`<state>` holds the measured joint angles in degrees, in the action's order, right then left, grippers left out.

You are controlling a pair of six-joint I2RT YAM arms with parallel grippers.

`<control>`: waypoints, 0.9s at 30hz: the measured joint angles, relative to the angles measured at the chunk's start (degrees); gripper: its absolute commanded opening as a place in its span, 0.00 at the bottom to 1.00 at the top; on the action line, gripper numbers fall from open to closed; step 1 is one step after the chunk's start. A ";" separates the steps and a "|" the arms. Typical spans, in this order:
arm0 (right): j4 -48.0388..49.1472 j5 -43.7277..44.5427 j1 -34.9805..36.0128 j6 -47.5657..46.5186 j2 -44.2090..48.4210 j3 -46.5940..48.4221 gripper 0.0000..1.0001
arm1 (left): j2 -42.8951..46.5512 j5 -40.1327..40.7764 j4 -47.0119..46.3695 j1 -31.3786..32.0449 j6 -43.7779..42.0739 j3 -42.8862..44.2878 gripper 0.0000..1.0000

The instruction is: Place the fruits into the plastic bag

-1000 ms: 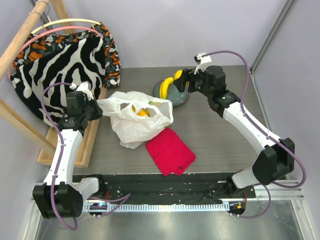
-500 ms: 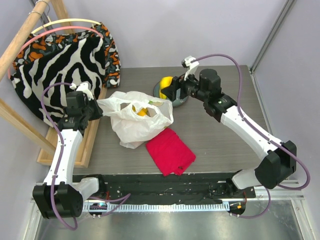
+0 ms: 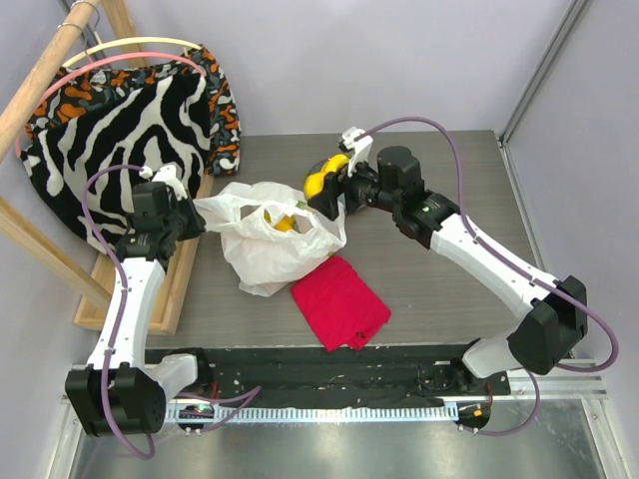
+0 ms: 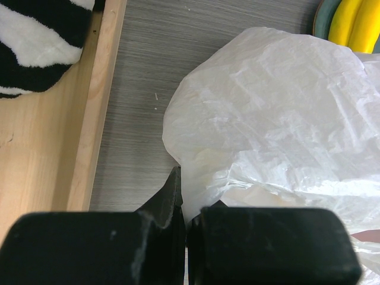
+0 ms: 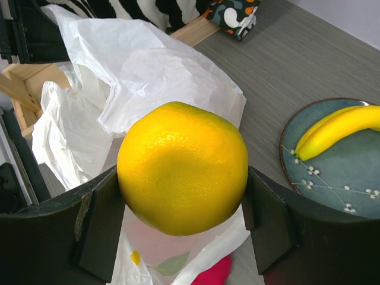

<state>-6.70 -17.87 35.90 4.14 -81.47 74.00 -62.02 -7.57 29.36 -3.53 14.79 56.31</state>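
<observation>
My right gripper (image 3: 324,186) (image 5: 184,190) is shut on a round yellow-orange fruit (image 3: 319,178) (image 5: 181,167) and holds it in the air over the right edge of the white plastic bag (image 3: 268,239) (image 5: 142,71). The bag lies crumpled and open, with a yellow fruit (image 3: 285,224) inside. My left gripper (image 3: 192,222) (image 4: 187,205) is shut on the bag's left edge (image 4: 267,119). Two yellow bananas (image 5: 335,129) (image 4: 353,24) lie on the dark grey-green plate (image 5: 332,184), right of the bag.
A red folded cloth (image 3: 339,301) lies in front of the bag. Zebra-striped fabric (image 3: 120,125) hangs on a wooden frame (image 3: 182,274) (image 4: 89,119) at the left. Walls close the table at the back and right.
My right gripper has carried the round fruit leftward from the plate to above the bag's right edge. The left arm has not moved.
</observation>
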 measured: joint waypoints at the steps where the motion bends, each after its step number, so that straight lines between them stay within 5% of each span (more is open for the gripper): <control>1: -0.59 0.22 0.48 -0.48 -0.33 0.26 0.39 | 0.00 0.00 0.00 0.02 -0.02 0.00 0.00; 27: -8.09 -0.24 8.79 -4.02 -5.68 2.45 0.38 | 0.00 -0.02 0.00 0.00 0.00 0.00 0.00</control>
<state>-14.79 -18.11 44.69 0.12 -87.15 76.44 -62.02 -7.60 29.36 -3.53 14.79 56.31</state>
